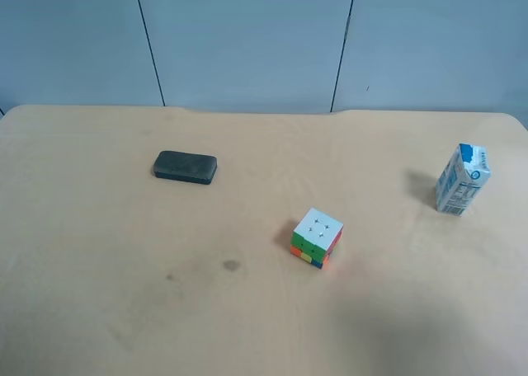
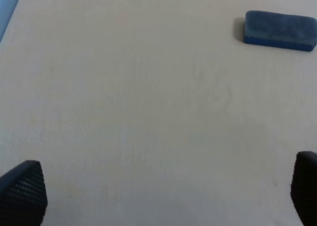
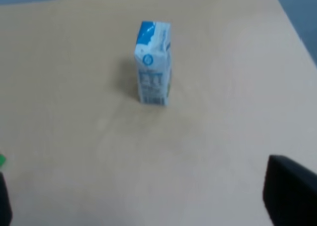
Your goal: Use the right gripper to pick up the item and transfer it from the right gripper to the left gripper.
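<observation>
The step in hand is the reach. The right tool [image 3: 147,194] hangs with its jaws wide apart and the carton [image 3: 153,62] ahead of it, untouched. It should come in square and close at mid-height, since so tall and narrow a box may tip. The carton stands upright near the right edge of the table [image 1: 99,310], well right of the cube [image 1: 316,237]. It is white with blue print and a blue-patched gable. The left tool [image 2: 163,189] is spread open and empty.
</observation>
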### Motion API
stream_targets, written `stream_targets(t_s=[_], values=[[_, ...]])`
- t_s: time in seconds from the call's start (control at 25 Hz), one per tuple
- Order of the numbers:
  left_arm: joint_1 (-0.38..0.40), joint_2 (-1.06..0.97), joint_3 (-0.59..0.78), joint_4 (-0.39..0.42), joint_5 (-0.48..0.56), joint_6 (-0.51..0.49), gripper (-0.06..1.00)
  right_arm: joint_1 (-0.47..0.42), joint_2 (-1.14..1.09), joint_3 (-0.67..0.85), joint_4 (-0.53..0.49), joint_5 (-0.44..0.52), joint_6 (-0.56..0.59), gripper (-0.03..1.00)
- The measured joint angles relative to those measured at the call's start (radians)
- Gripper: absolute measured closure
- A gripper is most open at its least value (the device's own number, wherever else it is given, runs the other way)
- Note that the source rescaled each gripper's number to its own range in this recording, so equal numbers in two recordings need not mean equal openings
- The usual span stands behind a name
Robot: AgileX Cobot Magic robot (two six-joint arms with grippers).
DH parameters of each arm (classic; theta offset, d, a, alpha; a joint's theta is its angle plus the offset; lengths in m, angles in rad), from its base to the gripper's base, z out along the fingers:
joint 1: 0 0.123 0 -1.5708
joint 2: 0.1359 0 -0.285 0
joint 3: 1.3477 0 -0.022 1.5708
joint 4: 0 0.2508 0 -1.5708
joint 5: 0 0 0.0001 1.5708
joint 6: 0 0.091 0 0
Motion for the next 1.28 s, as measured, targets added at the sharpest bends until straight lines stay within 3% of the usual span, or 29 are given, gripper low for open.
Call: stream_targets(t_s=[0.36, 0.76, 1.04, 1.28], values=[[0.0, 0.0, 0.0, 0.0, 0.0, 0.006, -0.05, 0.0, 0.371, -0.148, 0.002, -0.127, 0.019, -0.03], [0.0, 0.0, 0.0, 0.0, -0.001, 0.0, -0.05, 0.0, 0.903, -0.38, -0.015, -0.126, 0.044, -0.03], [0.0, 0.0, 0.0, 0.0, -0.001, 0.0, -0.05, -0.006, 1.217, -0.563, -0.017, -0.067, 0.051, -0.03], [0.0, 0.0, 0.0, 0.0, -0.001, 0.0, -0.05, -0.117, 1.325, -0.609, 0.021, -0.042, -0.028, -0.03]])
